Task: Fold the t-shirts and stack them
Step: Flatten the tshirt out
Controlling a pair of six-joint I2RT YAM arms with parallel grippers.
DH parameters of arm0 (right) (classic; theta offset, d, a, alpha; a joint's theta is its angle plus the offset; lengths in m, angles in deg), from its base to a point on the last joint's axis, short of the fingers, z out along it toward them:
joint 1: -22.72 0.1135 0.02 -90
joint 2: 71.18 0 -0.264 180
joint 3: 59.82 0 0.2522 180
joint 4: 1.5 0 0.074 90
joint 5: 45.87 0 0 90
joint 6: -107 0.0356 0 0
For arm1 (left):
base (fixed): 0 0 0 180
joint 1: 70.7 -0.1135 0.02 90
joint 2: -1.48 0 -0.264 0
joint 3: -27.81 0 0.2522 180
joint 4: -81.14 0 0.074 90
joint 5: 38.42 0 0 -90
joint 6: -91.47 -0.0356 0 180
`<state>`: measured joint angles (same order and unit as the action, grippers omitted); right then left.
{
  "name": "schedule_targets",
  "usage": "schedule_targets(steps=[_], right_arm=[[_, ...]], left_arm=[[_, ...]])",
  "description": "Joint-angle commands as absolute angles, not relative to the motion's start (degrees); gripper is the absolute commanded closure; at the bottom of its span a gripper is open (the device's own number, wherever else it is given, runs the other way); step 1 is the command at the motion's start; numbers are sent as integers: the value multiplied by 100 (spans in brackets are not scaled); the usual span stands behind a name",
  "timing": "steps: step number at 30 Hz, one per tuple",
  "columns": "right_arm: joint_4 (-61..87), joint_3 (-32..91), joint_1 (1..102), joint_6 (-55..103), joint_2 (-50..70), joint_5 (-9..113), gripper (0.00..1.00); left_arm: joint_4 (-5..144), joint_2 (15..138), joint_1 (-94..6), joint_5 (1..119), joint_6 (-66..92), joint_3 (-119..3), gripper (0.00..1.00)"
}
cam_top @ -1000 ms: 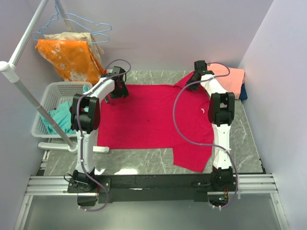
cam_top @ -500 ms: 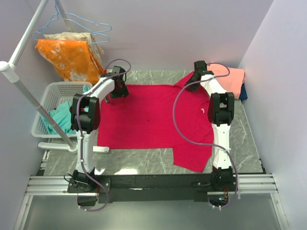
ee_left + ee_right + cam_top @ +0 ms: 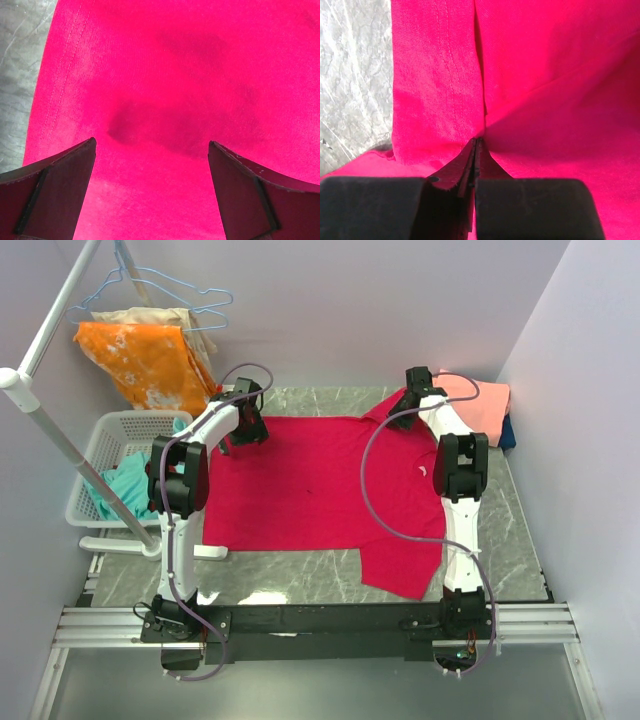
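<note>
The crimson-red t-shirt (image 3: 310, 480) lies spread flat across the table. My left gripper (image 3: 246, 428) hovers over its far-left corner, open, with only red cloth (image 3: 175, 75) showing between the fingers (image 3: 55, 190). My right gripper (image 3: 402, 410) is at the shirt's far-right sleeve, shut on a pinched fold of the red t-shirt (image 3: 440, 100), and a crease runs up from the jaw tips (image 3: 476, 141). A folded salmon-pink t-shirt (image 3: 482, 400) lies at the back right on top of a dark blue one (image 3: 508, 432).
A white basket (image 3: 105, 445) holding teal cloth (image 3: 125, 490) stands left of the table. An orange white-blotched cloth (image 3: 145, 360) hangs on a rack (image 3: 45, 420) at the back left. Grey marble table (image 3: 355, 75) shows beside the sleeve.
The right wrist has shifted very slightly at the sleeve. The left arm and the shirt look the same in the top view.
</note>
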<state>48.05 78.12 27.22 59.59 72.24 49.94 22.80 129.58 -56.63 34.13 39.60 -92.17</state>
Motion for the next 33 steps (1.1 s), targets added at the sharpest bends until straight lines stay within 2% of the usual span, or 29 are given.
schedule_targets(steps=[1,10,24,30,33], right_arm=[[4636,7769,2721,6059,7261,5256,100],[3046,6855,2712,6533,6638,5916,100],[2440,6504,2712,6718,5969,5863,100],[1297,6432,2703,7296,6398,6574,100],[244,6590,2694,8068,6950,7435,100]], left_arm=[[2229,12769,-5646,3339,3882,-9423,1],[2229,12699,-5646,3312,3891,-9309,1],[2212,12734,-5646,3295,3909,-9327,1],[2177,12734,-5646,3277,3891,-9336,1],[2150,12725,-5646,3277,3882,-9344,1]])
